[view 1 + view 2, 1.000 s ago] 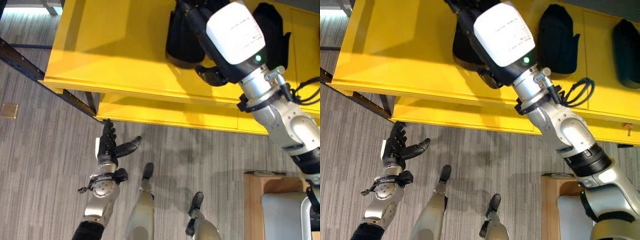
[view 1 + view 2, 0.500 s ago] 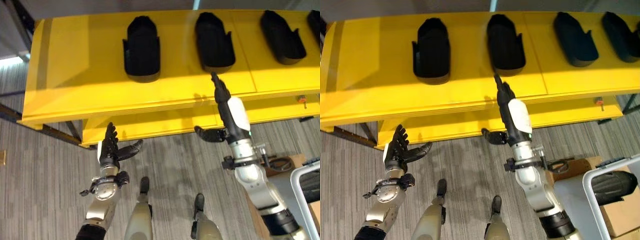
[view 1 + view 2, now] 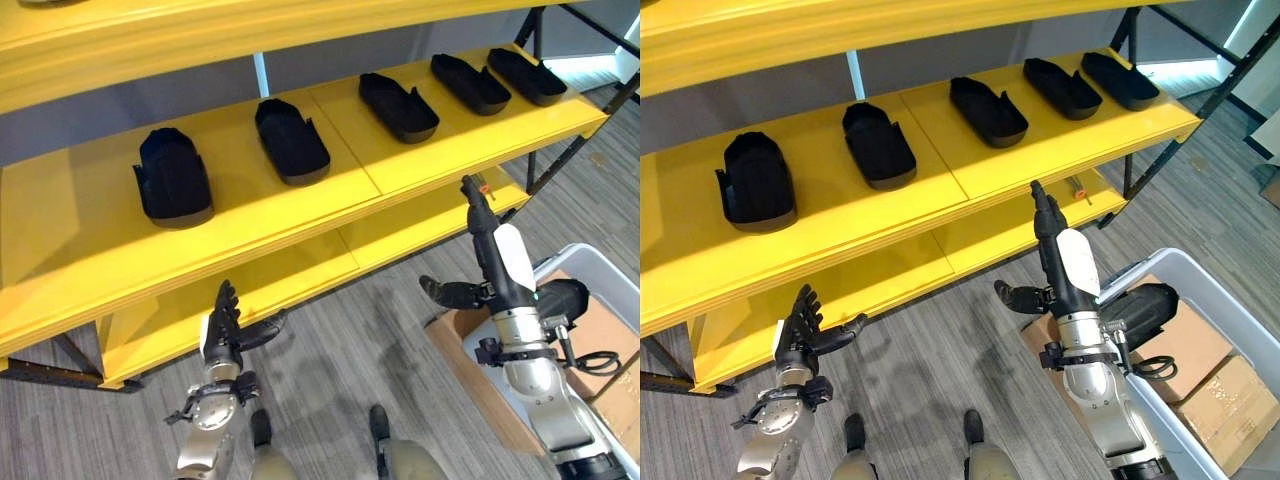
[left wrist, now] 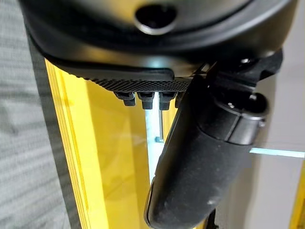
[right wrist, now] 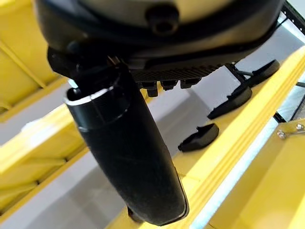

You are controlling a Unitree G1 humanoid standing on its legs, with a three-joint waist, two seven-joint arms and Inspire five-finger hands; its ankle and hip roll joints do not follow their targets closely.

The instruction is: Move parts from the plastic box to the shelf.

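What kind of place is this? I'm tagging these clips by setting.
Probably a workshop or small factory floor, not a home. A long yellow shelf holds a row of identical black parts, a grey plastic box sits on cardboard cartons, and the floor is grey carpet.

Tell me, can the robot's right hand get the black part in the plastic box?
Probably yes. The right hand is open and holds nothing, and the black part lies uncovered in the open-topped plastic box just beside that arm.
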